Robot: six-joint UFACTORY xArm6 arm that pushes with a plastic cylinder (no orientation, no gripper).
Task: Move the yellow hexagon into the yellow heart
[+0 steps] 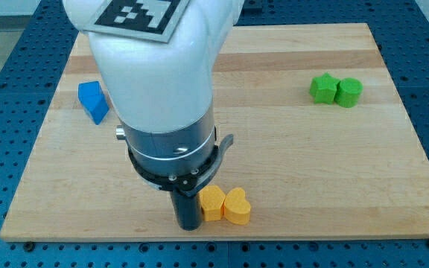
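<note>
Yellow was where the action sat, operator: the small yellow hexagon block [212, 203] lay pressed right against the yellow heart-shaped block [237, 207], the two touching side by side near the bottom edge of the pale wooden board [289, 164]. You had my tip [189, 225], the lower end of the straight dark rod, planted on the wood just beside the hexagon, on its left in the view, and so close that I couldn't tell whether it touched. It is a bare rod with nothing to open or close, and it held nothing. The big white arm housing [159, 67] filled the view's upper left. Off at the left, the blue block [93, 101], shape hard to read, sat alone. Over at the upper right, the two green blocks [336, 90] sat touching, well apart from everything else.
</note>
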